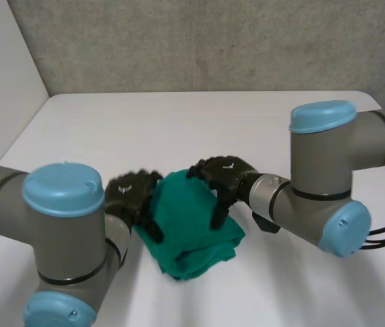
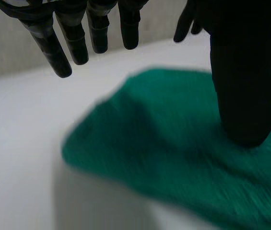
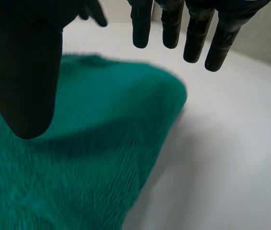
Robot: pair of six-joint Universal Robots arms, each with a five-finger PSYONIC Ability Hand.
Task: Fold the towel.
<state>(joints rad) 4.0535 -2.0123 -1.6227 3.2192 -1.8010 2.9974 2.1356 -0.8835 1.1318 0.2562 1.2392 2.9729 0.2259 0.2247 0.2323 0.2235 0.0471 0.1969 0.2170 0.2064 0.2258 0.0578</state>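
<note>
Towel (image 1: 193,235), bunched, left hand (image 1: 131,196) and right hand (image 1: 225,174) fingers spread straight, thumbs over it

The towel (image 1: 191,228) is deep green with a soft, fuzzy pile (image 3: 92,153). It is folded into a small, thick, rumpled bundle. It lies flat on the white table (image 1: 178,129), toward 6 o'clock from the table's middle, with its rounded, doubled edge (image 2: 85,143) facing about 5 o'clock.

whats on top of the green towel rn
Both black hands hang over the towel: left hand at its left edge, right hand at its far right part, fingers straight. The cloth under their palms is hidden, as is the white table beneath it.
</note>
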